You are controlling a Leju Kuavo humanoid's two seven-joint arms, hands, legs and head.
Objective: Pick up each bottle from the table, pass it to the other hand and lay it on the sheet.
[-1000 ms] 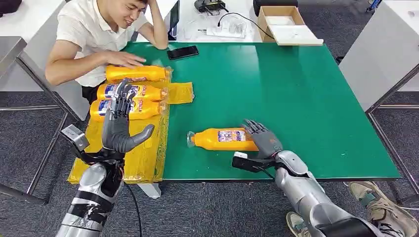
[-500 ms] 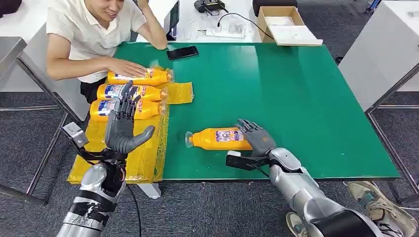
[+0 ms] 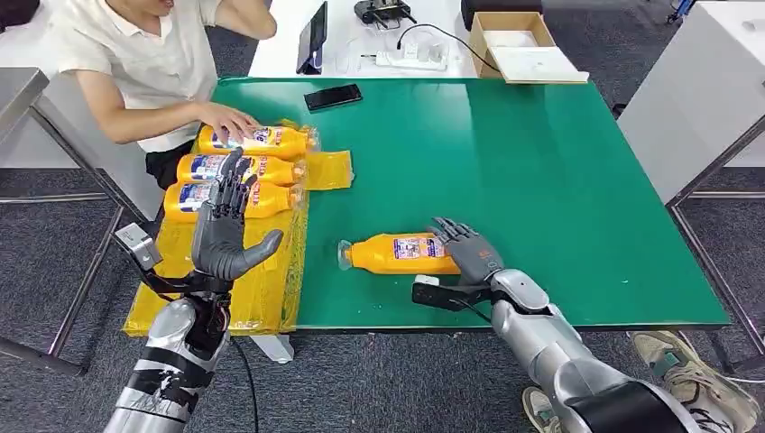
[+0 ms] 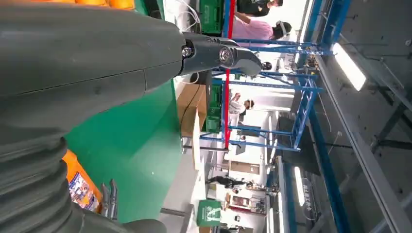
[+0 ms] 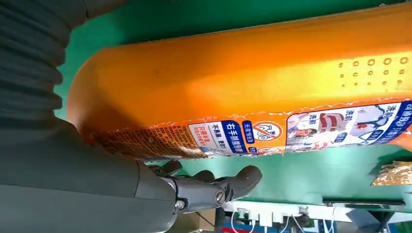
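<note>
A: Left hand (image 3: 219, 236) raised over crinkly yellow sheet (image 3: 262, 293), fingers spread, holding nothing. Three bottles (image 3: 233, 169) laid there, toward ten o'clock.

B: Fourth bottle (image 3: 397, 253), smooth orange plastic, lying on green counter (image 3: 541, 180). Right hand (image 3: 469, 253) at its base, four o'clock, fingers apart, not gripping. Step: pickup. Next, probably: closing around the rounded body.

Both arms are silver and jointed, with black bands near the frame's lower edge. The left hand (image 3: 221, 236) and right hand (image 3: 469, 252) are dark grey with darker, segmented fingers; the wrist views show grey ribbed covers and small screws. A black cable (image 3: 245, 379) hangs under the left arm, lower left.
</note>
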